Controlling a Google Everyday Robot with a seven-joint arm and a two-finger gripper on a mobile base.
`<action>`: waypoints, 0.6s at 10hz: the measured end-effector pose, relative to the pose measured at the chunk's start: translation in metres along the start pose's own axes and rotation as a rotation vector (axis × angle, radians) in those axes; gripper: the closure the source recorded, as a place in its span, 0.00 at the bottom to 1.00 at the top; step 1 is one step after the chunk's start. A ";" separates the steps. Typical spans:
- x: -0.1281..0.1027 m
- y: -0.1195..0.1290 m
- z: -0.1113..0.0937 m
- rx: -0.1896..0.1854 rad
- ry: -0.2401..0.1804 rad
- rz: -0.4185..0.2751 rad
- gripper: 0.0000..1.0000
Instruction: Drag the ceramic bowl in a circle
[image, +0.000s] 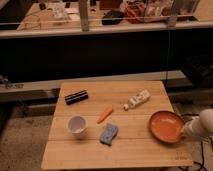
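Observation:
The ceramic bowl is a wide, shallow, orange-red dish on the right side of the wooden table, close to its right edge. My gripper is at the bowl's right rim, shut on it, with the white arm coming in from the right beyond the table edge. The bowl looks empty and sits flat on the table.
A white cup stands at the left. An orange carrot and a blue sponge lie in the middle. A black object lies at the back left, a white bottle at the back right. A dark counter stands behind.

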 end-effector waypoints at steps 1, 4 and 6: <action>-0.013 -0.021 0.005 0.008 -0.009 -0.030 1.00; -0.075 -0.091 0.026 0.021 -0.055 -0.187 1.00; -0.116 -0.124 0.035 0.008 -0.081 -0.299 1.00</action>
